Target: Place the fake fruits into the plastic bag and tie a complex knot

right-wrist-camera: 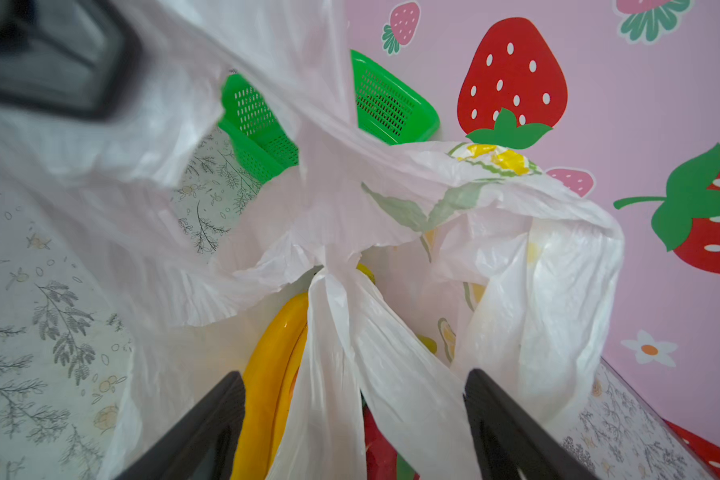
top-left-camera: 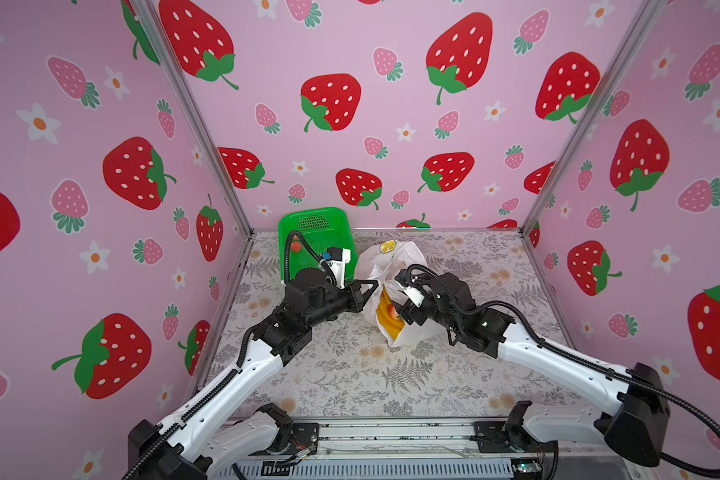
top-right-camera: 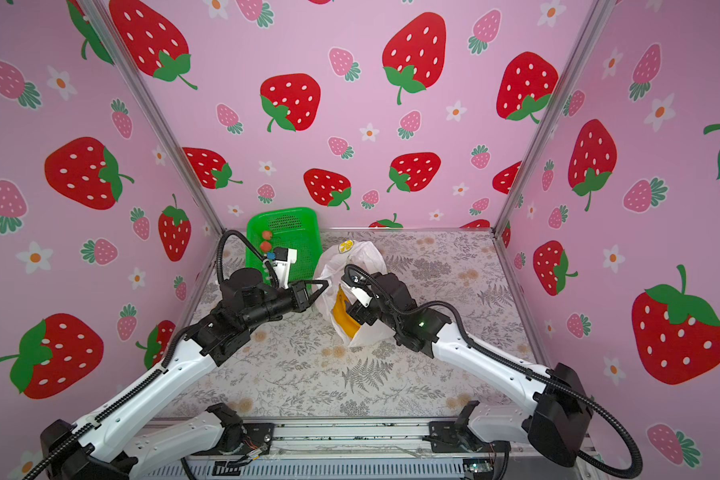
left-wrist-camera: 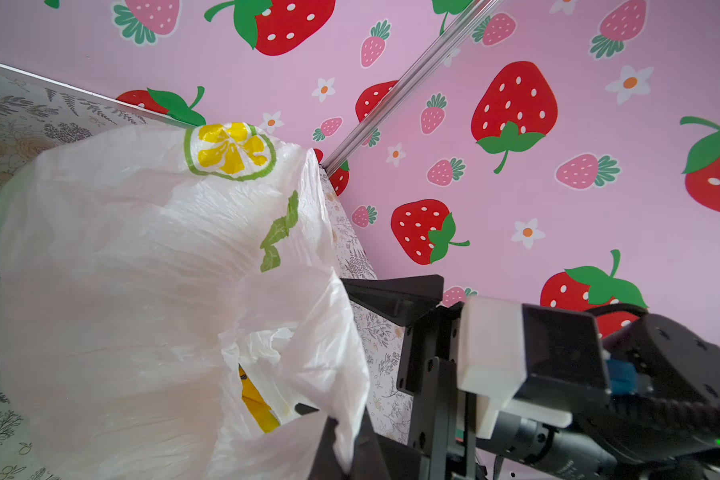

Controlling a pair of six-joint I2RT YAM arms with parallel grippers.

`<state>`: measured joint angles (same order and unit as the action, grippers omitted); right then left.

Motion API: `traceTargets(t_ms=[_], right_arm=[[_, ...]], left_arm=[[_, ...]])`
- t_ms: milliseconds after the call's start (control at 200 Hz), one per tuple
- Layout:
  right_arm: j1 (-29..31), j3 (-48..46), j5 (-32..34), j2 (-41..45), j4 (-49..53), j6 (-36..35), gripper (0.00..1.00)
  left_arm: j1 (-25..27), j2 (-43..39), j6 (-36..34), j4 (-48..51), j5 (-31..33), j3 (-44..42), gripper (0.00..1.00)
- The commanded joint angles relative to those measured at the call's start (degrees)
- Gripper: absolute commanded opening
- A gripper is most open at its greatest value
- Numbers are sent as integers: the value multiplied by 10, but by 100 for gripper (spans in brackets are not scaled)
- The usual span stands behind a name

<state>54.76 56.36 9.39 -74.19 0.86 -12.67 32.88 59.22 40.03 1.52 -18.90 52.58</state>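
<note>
- The plastic bag [top-left-camera: 395, 257] is slumped on the far middle of the table [top-left-camera: 371, 374]. It sits just right of the green basket [top-left-camera: 312, 220], with a lemon-slice print up on its far top.
- The mouth gapes toward the near side, and there's the banana bunch [top-left-camera: 385, 320], bright yellow in the opening in both top views.
- A small red-orange fruit [top-left-camera: 390, 311] sits right against the banana bunch inside the bag in a top view.
- Right wrist view: the banana bunch curves under the film, and something red with a bit of green shows beside it. I can't tell which fruit that is.
- Same view: the bag's film gathers into a tight twist of film [right-wrist-camera: 329, 262], and two white strips fan out from it toward the camera.
- The left gripper [top-left-camera: 371, 285] reaches in from the left with its jaws together on the bag's left edge. The left wrist view shows white film caught between the dark fingers [left-wrist-camera: 327, 457].
- The right gripper [right-wrist-camera: 354, 374] is at the bag's right side with its jaws wide apart. The white strips run between the fingers, and neither finger appears to press on them.
- The green basket stands at the far left by the back wall. Two small red fruits [top-right-camera: 267, 235] lie in it, clear of the bag.
</note>
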Motion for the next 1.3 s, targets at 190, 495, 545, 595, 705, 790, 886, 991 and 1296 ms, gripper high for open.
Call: traceTargets(t_ms=[190, 495, 545, 595, 705, 790, 886, 991, 1296], right_arm=[[4, 5, 19, -75, -113, -93, 75], [3, -29, 12, -34, -154, -71, 14], [3, -40, 9, -4, -158, -58, 7], [2, -47, 7, 30, -159, -42, 4], [-20, -46, -18, 101, -150, -1, 0], [-54, -33, -65, 148, -148, 40, 0], [-97, -5, -107, 173, -140, 84, 0], [-132, 29, -121, 177, -122, 118, 0], [-200, 88, -119, 177, -93, 160, 0]], left_arm=[[-4, -15, -19, 12, 16, 10, 0], [-12, -35, -1, 0, 32, 2, 0], [-12, -42, 6, -8, 32, 2, 0], [-12, -49, 12, -13, 35, 2, 0], [-11, -65, 20, -18, 45, 5, 0], [-8, -74, 19, -16, 53, 14, 0], [2, -79, -8, 9, 84, 37, 0], [7, -78, -48, 60, 120, 77, 0], [6, -65, -154, 151, 226, 192, 0]])
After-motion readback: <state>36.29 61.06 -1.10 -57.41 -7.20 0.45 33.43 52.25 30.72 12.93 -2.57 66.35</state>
